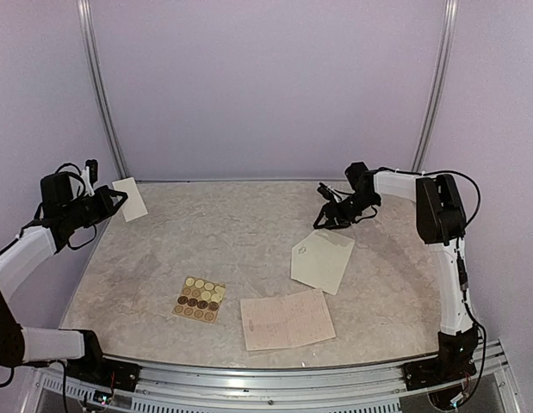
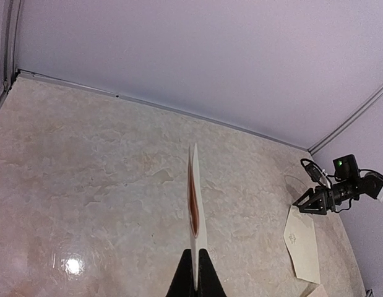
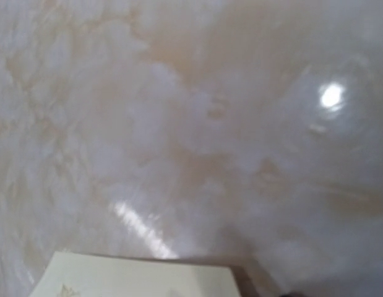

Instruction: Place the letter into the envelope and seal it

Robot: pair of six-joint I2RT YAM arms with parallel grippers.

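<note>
The envelope (image 1: 322,262) lies flat on the bench (image 1: 206,232), on its right half, with the pointed flap toward the left. The right gripper (image 1: 325,215) hangs just beyond the far edge of the envelope. Its fingers stand partly open and hold nothing. In the right wrist view, only a pale edge of the envelope shows at the bottom, and the rest is blurred bench.

The left gripper (image 2: 194,275) is raised at the far left side of the bench. Its fingers are pressed together on a small pale sheet (image 2: 193,198), which the left wrist view shows edge-on.

The letter (image 1: 287,320), a pinkish handwritten page, lies near the front edge. It is just in front of the envelope and touching it. A tan sticker card (image 1: 199,299) lies to its left.
</note>
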